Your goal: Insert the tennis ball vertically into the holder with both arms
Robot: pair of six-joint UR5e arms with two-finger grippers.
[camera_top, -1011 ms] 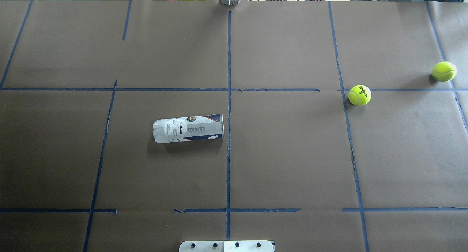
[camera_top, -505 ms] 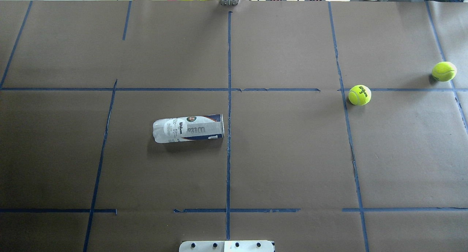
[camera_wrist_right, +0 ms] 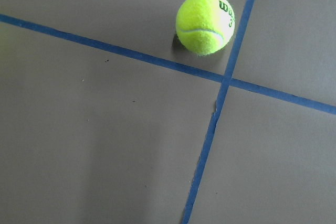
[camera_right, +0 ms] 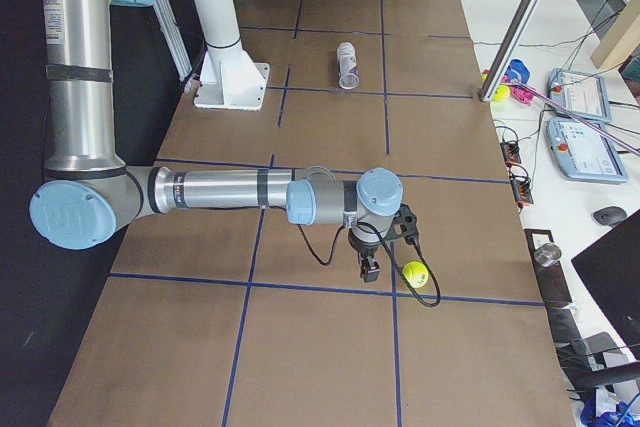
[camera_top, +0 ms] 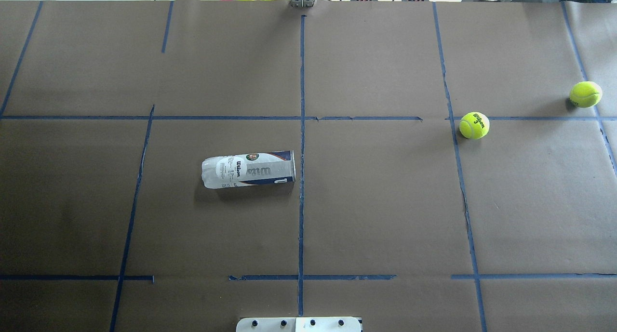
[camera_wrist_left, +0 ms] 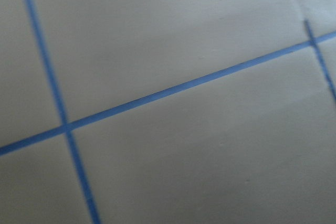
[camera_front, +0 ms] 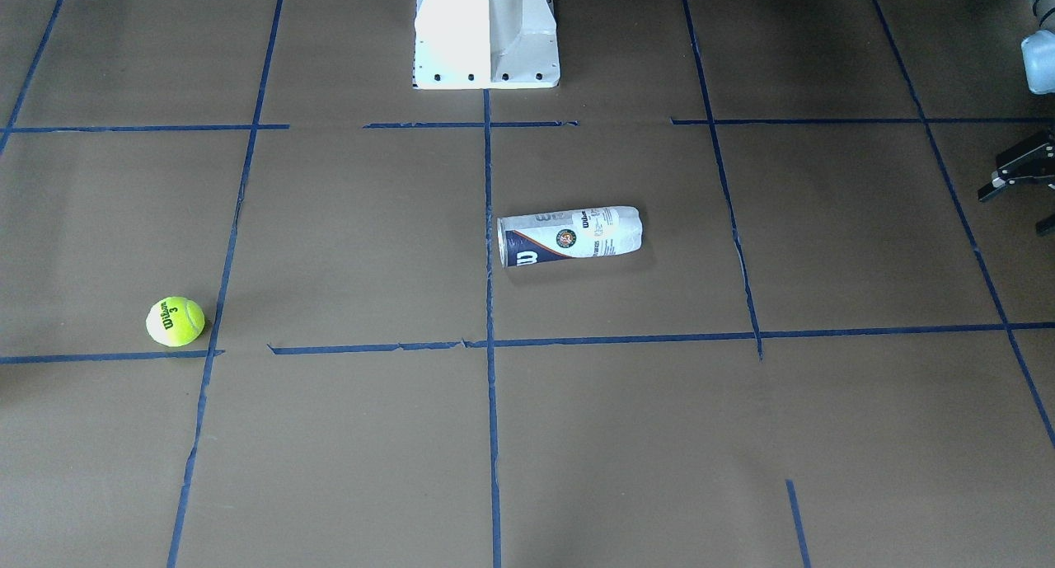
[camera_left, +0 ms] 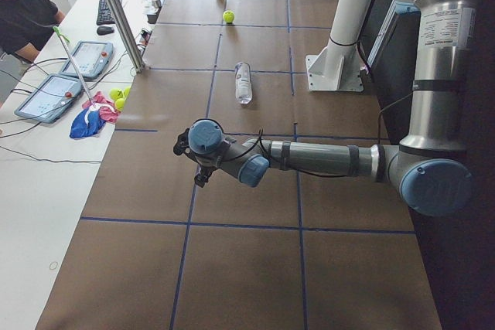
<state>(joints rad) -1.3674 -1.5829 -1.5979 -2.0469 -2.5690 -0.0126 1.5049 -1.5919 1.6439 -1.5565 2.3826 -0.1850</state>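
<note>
Taking twelve as straight out from the base (camera_top: 299, 324), the left pincer (camera_front: 1012, 212) hangs off toward nine, parted and empty. Next out, at eleven, the holder (camera_top: 248, 170) lies on its side on the worktop (camera_top: 376, 216), mouth toward three. I'd grip it mid-body and stand it mouth up. Farthest, at two, the ball (camera_top: 585, 94) sits past a second ball (camera_top: 474, 125). The right pincer (camera_right: 370, 269) hangs over that end, wide open. It should come down dead centre, since the ball rolls.
</note>
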